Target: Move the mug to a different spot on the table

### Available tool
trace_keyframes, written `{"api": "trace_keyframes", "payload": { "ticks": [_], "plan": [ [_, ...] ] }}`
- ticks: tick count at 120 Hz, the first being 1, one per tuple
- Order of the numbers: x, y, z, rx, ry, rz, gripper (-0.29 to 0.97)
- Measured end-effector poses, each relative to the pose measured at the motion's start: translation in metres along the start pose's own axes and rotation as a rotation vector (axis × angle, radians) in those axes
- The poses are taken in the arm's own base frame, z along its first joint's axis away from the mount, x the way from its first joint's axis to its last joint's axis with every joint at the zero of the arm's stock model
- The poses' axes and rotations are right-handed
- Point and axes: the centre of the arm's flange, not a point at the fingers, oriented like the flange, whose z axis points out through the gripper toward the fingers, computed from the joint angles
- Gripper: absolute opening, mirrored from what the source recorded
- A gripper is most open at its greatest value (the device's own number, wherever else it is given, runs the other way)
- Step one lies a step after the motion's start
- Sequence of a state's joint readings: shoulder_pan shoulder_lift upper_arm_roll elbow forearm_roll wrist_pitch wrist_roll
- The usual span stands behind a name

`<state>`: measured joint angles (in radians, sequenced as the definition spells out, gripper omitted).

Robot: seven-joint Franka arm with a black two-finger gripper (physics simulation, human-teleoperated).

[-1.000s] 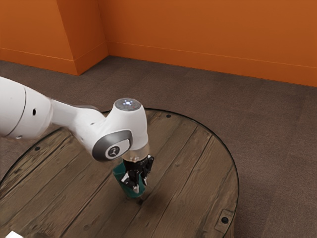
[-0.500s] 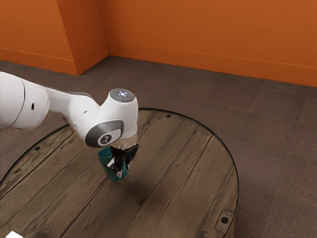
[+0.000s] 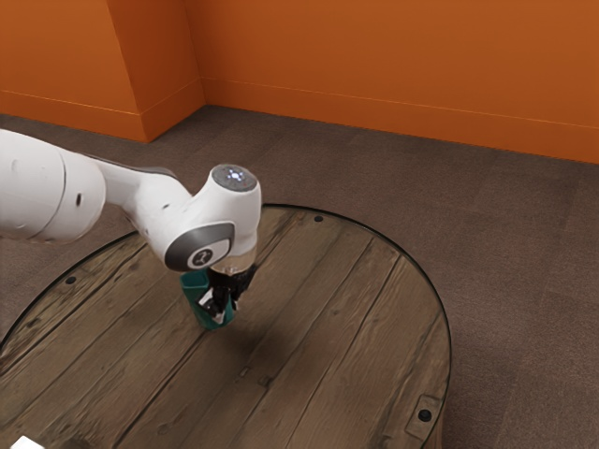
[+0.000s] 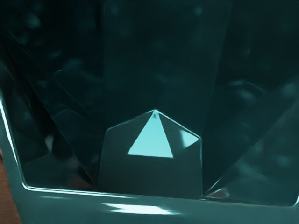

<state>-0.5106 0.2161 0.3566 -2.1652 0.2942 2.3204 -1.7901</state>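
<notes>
My gripper pointed straight down under the white wrist. Its black fingers stood close together, clamped on the wall of the mug. The pale fingertips showed against the teal on the side of the gripper toward the exterior view's left. The mug hung right at the hand, half tucked behind the fingers and the wrist housing. Its body showed on the exterior view's left of the gripper and it looked slightly tilted. A dark shadow lay on the planks below it and a little toward the exterior view's right. From that I judged the mug to be off the wood, though I could not see its base clearly.

In the wrist view I looked down into the mug from close above. I saw dark, faceted teal walls, one bright triangular patch low down, and a glossy rim just under the hand.

The mug sat over the round table, well in from the edge and somewhat toward the far side. The arm came in from the exterior view's left across the table's rim. Around the table lay grey-brown floor, and behind that stood an orange wall.
</notes>
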Motion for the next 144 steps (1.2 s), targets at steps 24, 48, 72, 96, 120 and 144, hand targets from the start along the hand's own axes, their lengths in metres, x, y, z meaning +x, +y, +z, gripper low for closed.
{"api": "trace_keyframes", "payload": {
  "ticks": [24, 48, 72, 96, 120, 144],
  "plan": [
    [-0.001, -0.016, 0.003, 0.019, -0.012, 0.002, 0.09],
    [-0.005, -0.029, 0.009, 0.039, -0.023, 0.004, 0.09],
    [-0.01, -0.028, 0.019, 0.049, -0.017, 0.01, 0.09],
    [-0.014, -0.027, 0.026, 0.054, -0.013, 0.016, 0.04],
    [-0.013, -0.026, 0.026, 0.04, -0.016, 0.01, 0.26],
    [-0.013, -0.026, 0.013, 0.014, -0.059, -0.026, 0.5]
  ]
}}
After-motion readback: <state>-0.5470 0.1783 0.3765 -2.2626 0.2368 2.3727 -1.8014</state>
